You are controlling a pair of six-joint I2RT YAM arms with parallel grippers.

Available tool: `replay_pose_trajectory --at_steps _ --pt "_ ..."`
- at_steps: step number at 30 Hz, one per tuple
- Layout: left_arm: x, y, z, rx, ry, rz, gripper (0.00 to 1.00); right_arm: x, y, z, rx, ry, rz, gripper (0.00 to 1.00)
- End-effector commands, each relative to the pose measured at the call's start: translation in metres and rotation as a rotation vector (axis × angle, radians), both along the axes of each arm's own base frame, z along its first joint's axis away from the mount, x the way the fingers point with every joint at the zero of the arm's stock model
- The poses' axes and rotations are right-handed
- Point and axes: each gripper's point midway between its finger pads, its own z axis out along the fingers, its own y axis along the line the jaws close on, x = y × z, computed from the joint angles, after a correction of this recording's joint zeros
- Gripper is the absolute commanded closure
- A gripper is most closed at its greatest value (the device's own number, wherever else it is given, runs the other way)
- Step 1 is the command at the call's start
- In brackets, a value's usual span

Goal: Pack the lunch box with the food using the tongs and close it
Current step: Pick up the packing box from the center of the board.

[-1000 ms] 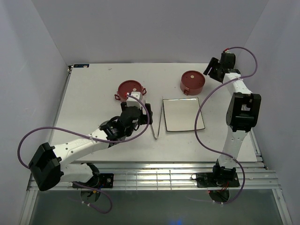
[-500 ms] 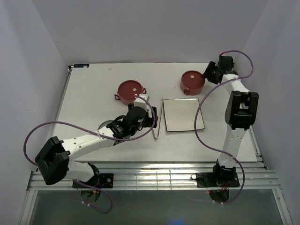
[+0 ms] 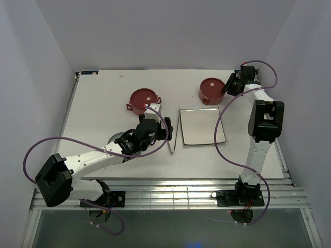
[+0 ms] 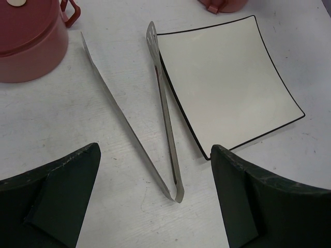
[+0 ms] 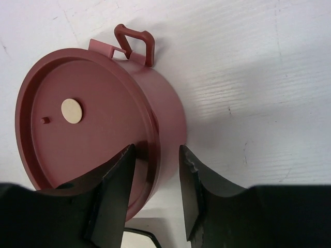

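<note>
The lunch box stands as two dusty-red lidded bowls: one [image 3: 143,101] at the middle left, one [image 3: 211,90] at the back right. In the right wrist view my right gripper [image 5: 158,196] is open but narrow, astride that right bowl's [image 5: 88,119] rim, one finger over the lid and one outside the wall. The silver tongs [image 3: 176,132] lie in a V beside the plate. My left gripper [image 4: 155,206] stands wide open high above the tongs, touching nothing. No food is in view.
A white square plate [image 3: 201,125] with a dark rim lies bare just right of the tongs, its near corner beside my left gripper's right finger [image 4: 258,201] in the left wrist view. The left bowl [image 4: 26,46] has a red clasp facing the tongs.
My right gripper has come down from behind to the right bowl and its jaws have narrowed around the rim. My left arm has barely moved, still over the tongs.
</note>
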Motion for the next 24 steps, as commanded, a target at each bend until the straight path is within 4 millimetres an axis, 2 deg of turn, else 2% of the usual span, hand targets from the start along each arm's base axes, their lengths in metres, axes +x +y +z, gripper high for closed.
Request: replay_pose_trajectory --at_steps 1,2,7,11,13,14,17,20,22,24 --pt "0.002 0.004 0.010 -0.020 -0.030 0.027 0.02 0.008 0.001 -0.002 0.009 -0.001 0.002 0.56" --pt "0.002 0.004 0.011 -0.023 -0.031 0.027 0.02 0.009 0.001 -0.004 0.007 0.004 -0.001 0.61" --pt "0.002 0.007 0.013 -0.029 -0.040 0.036 0.02 0.018 0.000 -0.002 0.009 0.008 -0.003 0.73" --pt "0.001 0.010 0.016 -0.037 -0.051 0.042 0.02 0.027 0.008 0.005 0.008 -0.010 0.005 0.92" --pt "0.002 0.011 0.015 -0.033 -0.052 0.049 0.02 0.031 0.014 0.002 0.008 -0.005 0.016 0.92" --pt "0.003 0.011 0.014 -0.029 -0.051 0.054 0.02 0.037 0.017 0.010 0.011 -0.026 0.020 0.92" --pt "0.003 0.013 0.013 -0.025 -0.048 0.065 0.02 0.048 0.030 0.020 0.023 -0.069 0.030 0.92" --pt "0.003 0.016 0.018 -0.033 -0.058 0.076 0.02 0.055 0.034 0.032 0.060 -0.114 0.014 0.92" --pt "0.003 0.021 0.019 -0.034 -0.069 0.092 0.02 0.059 0.059 0.043 0.090 -0.152 0.055 0.92" --pt "0.004 0.024 0.021 -0.035 -0.076 0.108 0.02 0.065 0.073 0.058 0.111 -0.185 0.076 0.92"
